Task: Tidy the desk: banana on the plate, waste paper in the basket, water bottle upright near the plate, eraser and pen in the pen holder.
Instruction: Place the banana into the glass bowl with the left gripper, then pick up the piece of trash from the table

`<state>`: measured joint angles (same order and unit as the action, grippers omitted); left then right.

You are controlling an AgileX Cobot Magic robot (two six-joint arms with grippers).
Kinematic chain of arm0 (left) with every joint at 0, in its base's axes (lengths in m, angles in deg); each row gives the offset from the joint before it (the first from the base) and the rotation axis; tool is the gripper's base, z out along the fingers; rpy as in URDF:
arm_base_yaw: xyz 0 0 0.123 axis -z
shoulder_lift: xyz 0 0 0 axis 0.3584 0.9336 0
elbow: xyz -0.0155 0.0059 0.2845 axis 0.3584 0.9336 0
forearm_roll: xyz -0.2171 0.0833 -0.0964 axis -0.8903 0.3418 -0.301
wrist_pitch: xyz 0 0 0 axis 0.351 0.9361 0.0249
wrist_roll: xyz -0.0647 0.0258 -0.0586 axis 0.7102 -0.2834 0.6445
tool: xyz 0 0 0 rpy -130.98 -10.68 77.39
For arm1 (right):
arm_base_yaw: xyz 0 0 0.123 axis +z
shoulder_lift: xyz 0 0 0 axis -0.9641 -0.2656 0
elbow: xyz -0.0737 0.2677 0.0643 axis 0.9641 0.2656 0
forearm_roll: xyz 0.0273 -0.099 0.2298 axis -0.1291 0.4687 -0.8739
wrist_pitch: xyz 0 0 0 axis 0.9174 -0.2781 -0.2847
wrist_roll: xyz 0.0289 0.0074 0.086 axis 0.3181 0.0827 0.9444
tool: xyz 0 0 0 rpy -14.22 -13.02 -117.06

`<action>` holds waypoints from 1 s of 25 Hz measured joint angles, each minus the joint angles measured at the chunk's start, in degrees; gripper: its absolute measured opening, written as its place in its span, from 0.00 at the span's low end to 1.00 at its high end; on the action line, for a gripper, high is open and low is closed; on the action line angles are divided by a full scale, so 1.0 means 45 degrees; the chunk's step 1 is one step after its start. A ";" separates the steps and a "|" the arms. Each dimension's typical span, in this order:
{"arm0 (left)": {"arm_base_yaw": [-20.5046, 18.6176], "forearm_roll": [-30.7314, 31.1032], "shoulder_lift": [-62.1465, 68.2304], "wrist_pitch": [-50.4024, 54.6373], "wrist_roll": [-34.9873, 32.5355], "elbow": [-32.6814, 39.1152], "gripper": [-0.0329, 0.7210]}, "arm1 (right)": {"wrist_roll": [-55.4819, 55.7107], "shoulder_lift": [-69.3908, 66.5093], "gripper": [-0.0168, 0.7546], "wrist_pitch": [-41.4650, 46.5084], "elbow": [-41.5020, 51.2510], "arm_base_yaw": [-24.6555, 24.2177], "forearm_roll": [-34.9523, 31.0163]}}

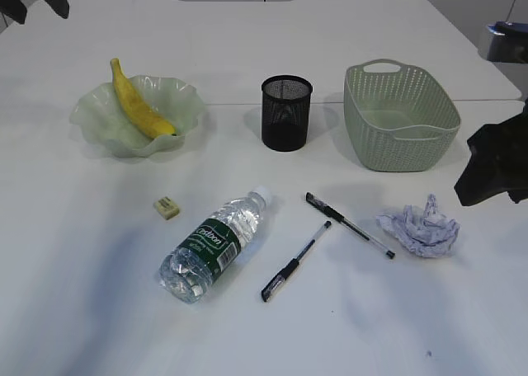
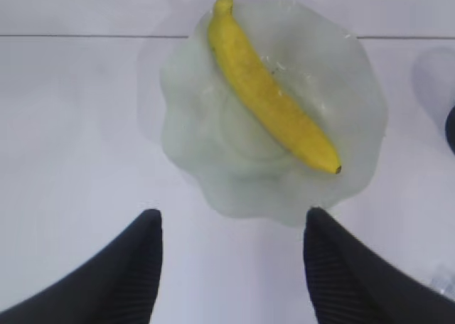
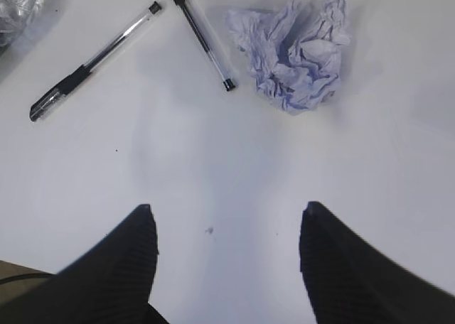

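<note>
The yellow banana [image 1: 136, 105] [image 2: 270, 96] lies in the pale green wavy plate [image 1: 91, 116] [image 2: 192, 146]. My left gripper [image 2: 231, 221] hangs open and empty high above the table. A clear water bottle [image 1: 216, 244] lies on its side mid-table, with a small eraser [image 1: 167, 207] to its left. Two black pens [image 1: 295, 260] [image 1: 349, 225] lie to the bottle's right. The crumpled waste paper [image 1: 419, 227] [image 3: 295, 50] sits beyond my right gripper [image 3: 227, 214], which is open, empty and above bare table.
A black mesh pen holder [image 1: 286, 112] stands at the back centre. A green woven basket [image 1: 400, 116] stands to its right, behind the paper. The right arm [image 1: 495, 166] hangs at the table's right edge.
</note>
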<state>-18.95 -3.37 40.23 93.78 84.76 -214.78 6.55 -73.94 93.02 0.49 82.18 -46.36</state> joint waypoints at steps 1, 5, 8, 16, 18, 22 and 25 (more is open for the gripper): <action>0.0049 0.0157 -0.0341 0.0000 -0.0007 0.0516 0.63 | 0.0000 0.0000 0.63 0.0088 -0.0010 0.0000 0.0000; 0.0099 0.1271 -0.1772 0.0000 -0.0059 0.3086 0.63 | 0.0000 0.0000 0.63 0.0138 -0.0030 0.0000 0.0000; 0.0099 0.1714 -0.2901 0.0000 -0.0419 0.5282 0.63 | -0.0023 0.0000 0.63 0.0138 -0.0039 0.0000 0.0000; 0.0099 0.1435 -0.5113 -0.1276 -0.0633 1.0920 0.63 | -0.0042 0.0000 0.63 0.0138 -0.0039 0.0000 0.0259; 0.0099 0.1082 -0.5612 -0.2392 -0.0644 1.2270 0.63 | -0.0042 0.0000 0.63 0.0138 -0.0039 0.0000 0.0311; 0.0036 0.0131 -0.6552 -0.4122 -0.0663 1.4560 0.63 | 0.0304 -0.0257 0.63 -0.0044 -0.0058 0.0000 0.0490; -0.0310 -0.0279 -0.7209 -0.5150 -0.0663 1.5638 0.63 | 0.0696 -0.1076 0.63 -0.0445 -0.0088 0.0000 0.0843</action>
<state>-20.34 -4.63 7.79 70.61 81.77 -144.41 9.68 -78.78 91.02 0.10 82.18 -42.57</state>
